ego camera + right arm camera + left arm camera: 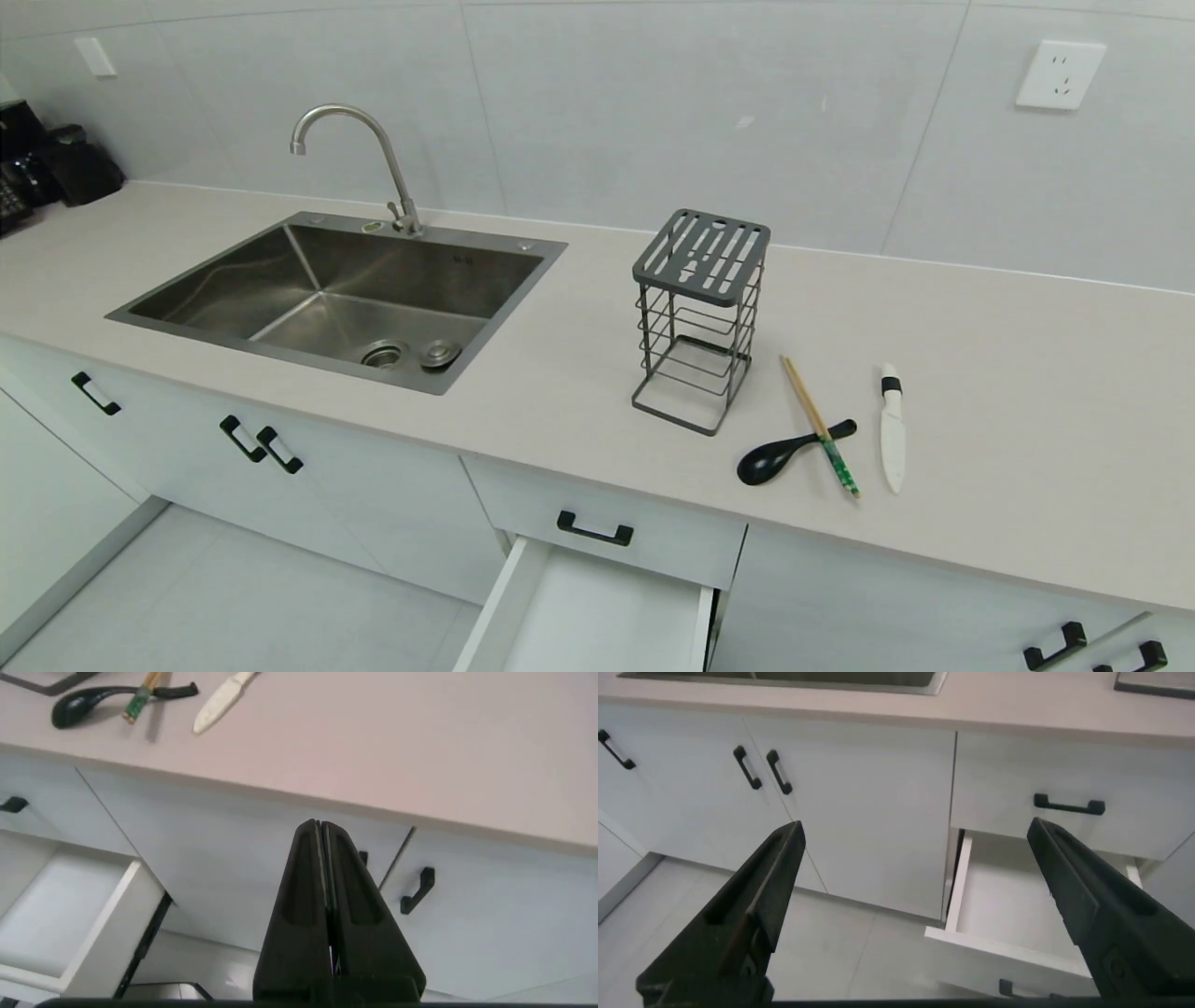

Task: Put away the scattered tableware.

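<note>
On the counter [1027,392], the sink [233,280] sits to the left and the rack [700,322] stands right of it. Just right of the rack, the chopsticks [820,425] cross over the spoon [775,459]. The knife [892,429] lies near them, further right. A drawer [597,616] stands open below the rack.

Grey tiled wall [653,112] above a beige counter [1027,420]; white cabinets [308,495] and an open drawer [1018,905] lie beyond the left fingers [757,915].

Drawer [597,616]: I see only its open part; the head view's lower edge cuts the rest.
Spoon [780,455]: the chopsticks [820,425] cross its handle and hide a short stretch.
Black appliance [37,168]: cut by the left edge; I cannot identify it.
</note>
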Controlling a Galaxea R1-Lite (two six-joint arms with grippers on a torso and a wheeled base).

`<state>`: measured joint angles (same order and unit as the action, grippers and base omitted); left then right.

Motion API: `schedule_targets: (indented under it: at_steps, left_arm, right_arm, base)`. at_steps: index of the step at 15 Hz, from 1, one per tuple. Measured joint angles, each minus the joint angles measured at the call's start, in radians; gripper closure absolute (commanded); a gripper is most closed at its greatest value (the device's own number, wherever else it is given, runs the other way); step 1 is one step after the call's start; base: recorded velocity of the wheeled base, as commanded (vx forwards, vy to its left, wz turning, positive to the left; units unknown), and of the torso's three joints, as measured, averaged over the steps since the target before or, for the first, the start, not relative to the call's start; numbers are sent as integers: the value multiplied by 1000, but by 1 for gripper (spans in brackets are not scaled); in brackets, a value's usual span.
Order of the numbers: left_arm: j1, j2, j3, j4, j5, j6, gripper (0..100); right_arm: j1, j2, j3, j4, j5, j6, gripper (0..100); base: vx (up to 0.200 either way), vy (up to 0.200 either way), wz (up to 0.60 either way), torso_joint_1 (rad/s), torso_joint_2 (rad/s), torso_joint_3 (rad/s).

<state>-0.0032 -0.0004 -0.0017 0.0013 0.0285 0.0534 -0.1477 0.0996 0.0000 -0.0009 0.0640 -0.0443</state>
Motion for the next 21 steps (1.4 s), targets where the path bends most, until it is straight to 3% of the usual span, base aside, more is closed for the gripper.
schedule_targets:
  at_steps: [3,4,8,11,13,16,17,21]
  left_arm:
    - [0,0,0,0,0,-2,0]
    - [0,0,0,0,0,-3,0]
    - [0,0,0,1,-1,-2,0]
    - [0,0,0,0,-1,-81,0]
    - [0,0,0,0,1,-91,0]
    - [0,0,-1,-1,1,-92,0]
    - [0,0,-1,-1,2,-92,0]
    - [0,0,-1,-1,2,-91,0]
  right_arm:
    - [0,0,0,0,-1,0,100]
    - [-1,0,0,0,-1,0,0]
    - [-1,0,0,1,-5,15,0]
    - [-3,0,0,1,-6,18,0]
    - [-5,0,0,-8,-21,25,0]
    - [-5,0,0,-233,-18,35,0]
    - [-5,0,0,-279,23,34,0]
    - [16,30,-58,-246,238,39,0]
  base:
    - [0,0,0,287,-557,-273]
    - [0,0,0,222,-447,-222]
    - [0,0,0,50,-96,-46]
    - [0,0,0,0,0,0]
    - [0,0,0,0,0,0]
    - [0,0,0,0,0,0]
    - [0,0,0,0,0,0]
    - [0,0,0,0,0,0]
